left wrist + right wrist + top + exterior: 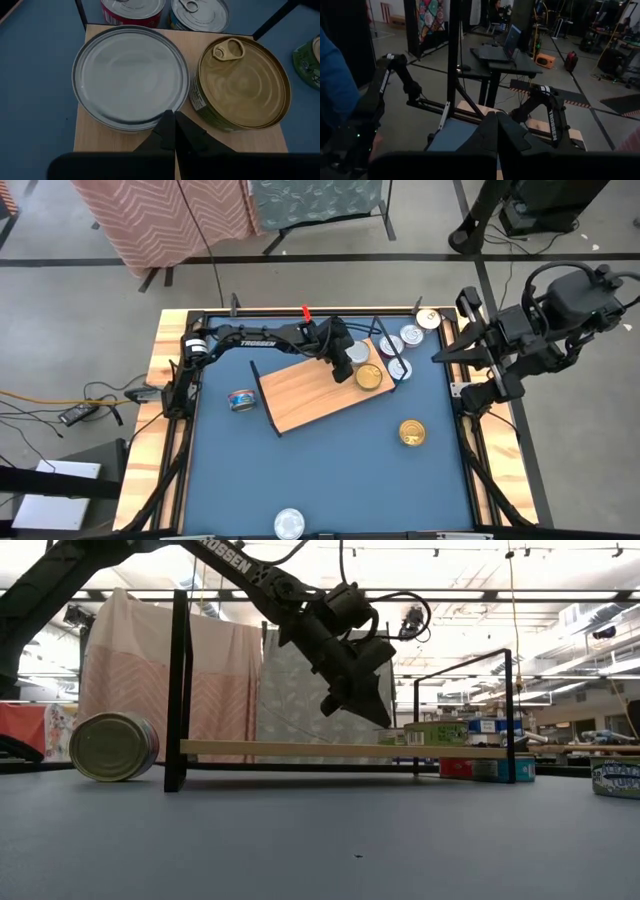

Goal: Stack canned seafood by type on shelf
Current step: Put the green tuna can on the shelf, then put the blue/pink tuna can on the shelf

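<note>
Left gripper (175,131) pinched together, empty, above rigid slick silver-lidded round flat tin (130,77) on light-wood shelf board (240,142); best gripped across rim.

A: What can't you make out?

B: From above, the left arm (300,336) hides the silver can (355,352) at the shelf's (300,398) two o'clock corner. At six o'clock a can (289,524) is cut by the picture's edge.

A: And the low view?

B: The cans (500,769) behind the shelf are half hidden by its board, labels too small to read. Another can (617,778) at three o'clock is cropped.

A: Left wrist?

B: A red can (132,10), a blue one (200,12) and a green one (307,62) are all cut off.
</note>
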